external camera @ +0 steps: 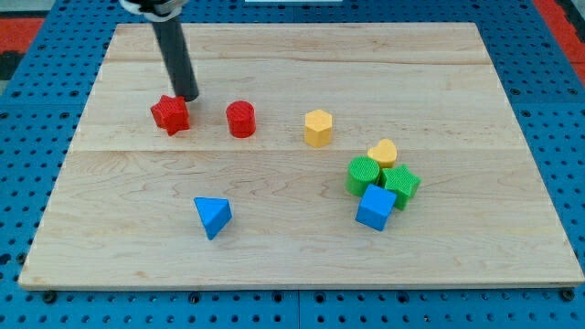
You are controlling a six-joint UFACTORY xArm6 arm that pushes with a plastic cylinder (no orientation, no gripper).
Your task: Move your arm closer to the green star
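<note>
My tip (187,97) sits at the view's upper left of the worktop (274,256), touching or just beside the red star (170,114). There are no jaws here, only a bare rod. Going right: blue triangle, red cylinder (241,119), yellow hexagon (318,127). The green star (401,184) lies well apart, toward the view's lower right, packed among the green cylinder (362,174), yellow heart (383,152) and blue cube (376,207).

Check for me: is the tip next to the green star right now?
No, my tip sits by the red star at the view's left, far from the green star.
</note>
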